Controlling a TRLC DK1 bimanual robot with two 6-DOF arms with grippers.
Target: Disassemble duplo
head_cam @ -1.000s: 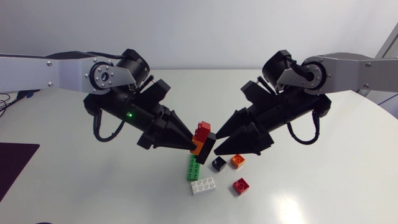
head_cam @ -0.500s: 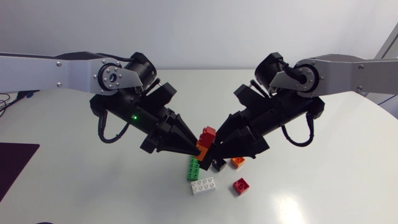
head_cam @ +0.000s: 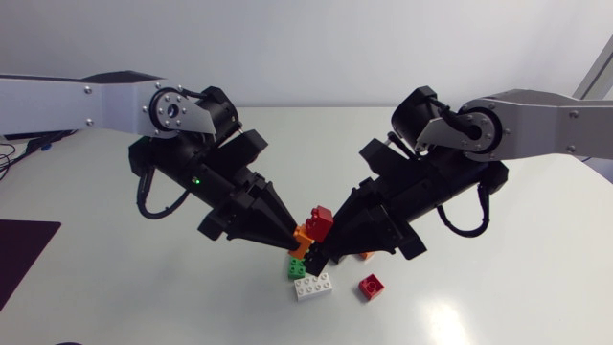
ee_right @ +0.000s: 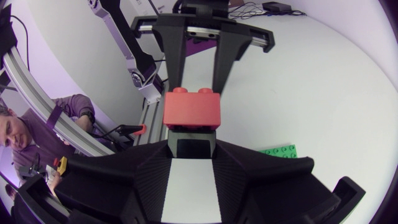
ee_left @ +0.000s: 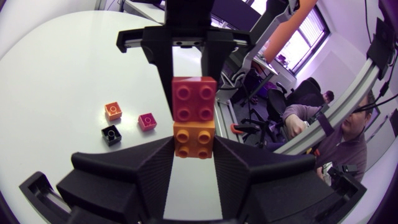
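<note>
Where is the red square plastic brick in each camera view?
Head: red brick at the middle of the table, where left gripper and right gripper meet.
Left wrist: red brick just ahead of the left gripper, against the orange plastic brick it grips.
Right wrist: red brick just ahead of the right gripper, beyond the black brick it grips.
Shared landmark: both black grippers, tip to tip.

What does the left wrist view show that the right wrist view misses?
Left wrist view only: the orange brick in the left pincer, plus a loose orange brick, a loose red brick and a loose black brick. Right wrist view only: the green brick and a black piece in the right pincer. Both: the stacked red brick and both pincers.
</note>
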